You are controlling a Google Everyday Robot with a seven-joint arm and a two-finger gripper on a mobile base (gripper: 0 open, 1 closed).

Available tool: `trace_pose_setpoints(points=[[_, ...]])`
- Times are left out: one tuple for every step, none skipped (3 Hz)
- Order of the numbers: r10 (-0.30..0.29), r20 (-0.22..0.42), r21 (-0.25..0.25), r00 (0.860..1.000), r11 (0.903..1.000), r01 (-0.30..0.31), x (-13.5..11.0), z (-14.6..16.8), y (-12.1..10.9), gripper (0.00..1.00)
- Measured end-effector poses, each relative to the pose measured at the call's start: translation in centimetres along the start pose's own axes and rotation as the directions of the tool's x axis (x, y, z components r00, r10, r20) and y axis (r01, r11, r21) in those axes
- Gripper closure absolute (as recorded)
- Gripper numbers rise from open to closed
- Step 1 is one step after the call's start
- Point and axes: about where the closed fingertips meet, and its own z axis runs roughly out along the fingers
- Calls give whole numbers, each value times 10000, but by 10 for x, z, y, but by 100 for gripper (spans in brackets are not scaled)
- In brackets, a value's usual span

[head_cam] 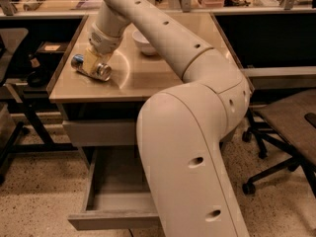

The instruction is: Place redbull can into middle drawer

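Observation:
The redbull can [102,71], silver and blue with shiny ends, lies tilted on its side over the left part of the tan tabletop [148,78]. My gripper [92,64] reaches down from the long white arm and is shut on the can's middle, with a yellowish finger [90,61] across it. I cannot tell whether the can rests on the table or hangs just above it. Below the table's front, the middle drawer [113,220] is pulled out and its grey tray interior shows. My arm's large lower link hides the drawer's right part.
A white bowl [144,42] stands on the table behind the can. A closed grey drawer front [96,132] sits above the open drawer. An office chair [289,127] stands at the right and dark furniture [15,83] at the left. A cluttered bench runs behind.

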Motion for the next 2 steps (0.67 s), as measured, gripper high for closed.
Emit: trace_pose_setpoints(points=[[-53, 40, 53, 10000, 10000, 53, -2, -1, 3, 100], [-171, 476, 249, 9987, 9996, 159, 0, -17, 9, 100]])
